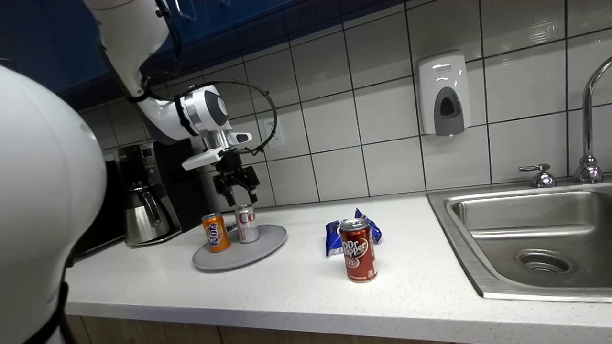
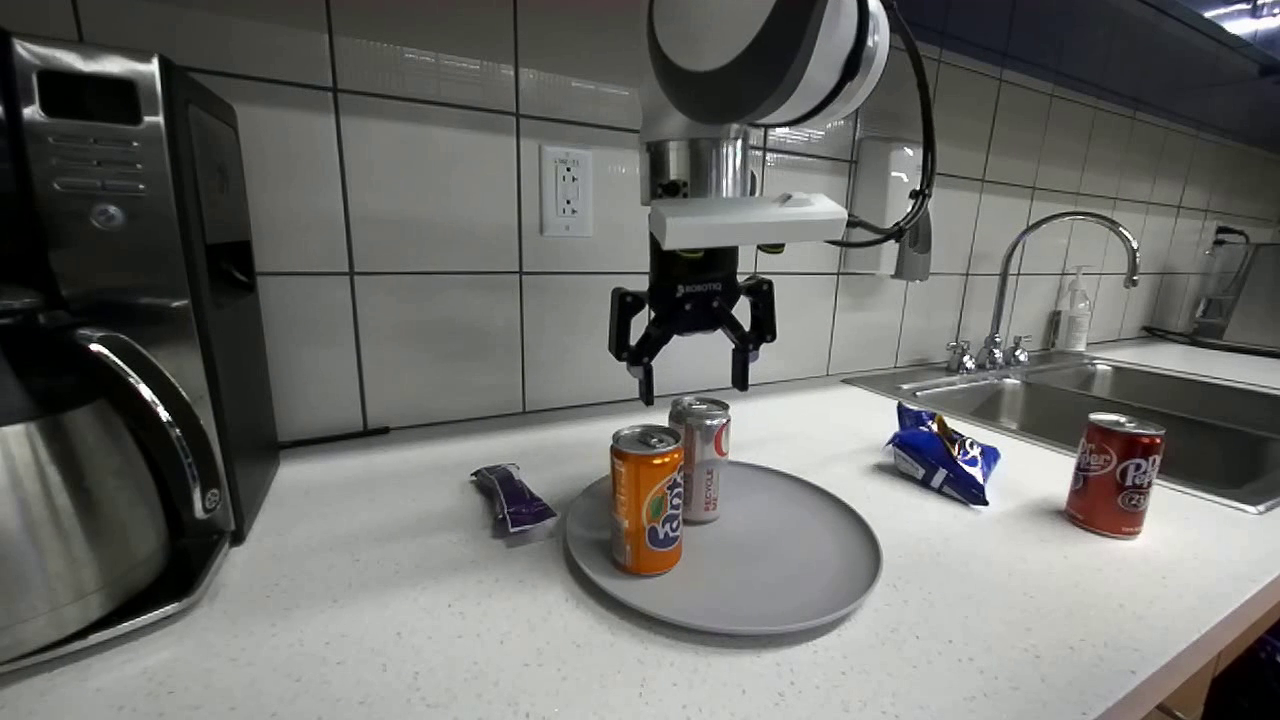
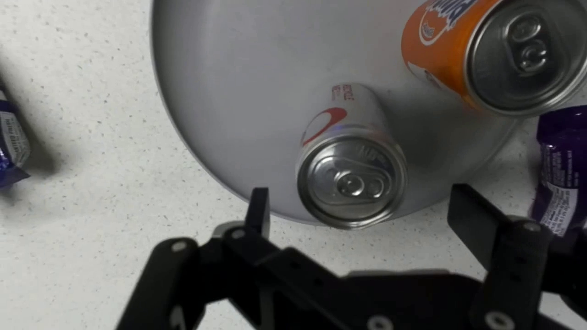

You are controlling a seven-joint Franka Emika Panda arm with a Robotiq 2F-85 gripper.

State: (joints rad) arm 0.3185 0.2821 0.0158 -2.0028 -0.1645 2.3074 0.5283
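Observation:
My gripper (image 1: 243, 200) is open and empty, pointing down just above the silver Coke can (image 1: 247, 228). In an exterior view the fingertips (image 2: 694, 390) are slightly above the top of this can (image 2: 706, 465). In the wrist view the can (image 3: 351, 178) is between and slightly ahead of the fingers (image 3: 360, 197), with no contact visible. The can stands upright on a round grey plate (image 2: 790, 560). An orange Fanta can (image 2: 645, 515) stands upright beside it on the same plate and shows in the wrist view (image 3: 435, 59).
A purple packet (image 2: 513, 497) lies beside the plate. A blue packet (image 2: 945, 455) and a red Dr Pepper can (image 1: 358, 253) stand nearer the sink (image 1: 459, 248). A coffee maker (image 2: 220, 320) is on the opposite side. A tiled wall (image 1: 334, 162) rises behind.

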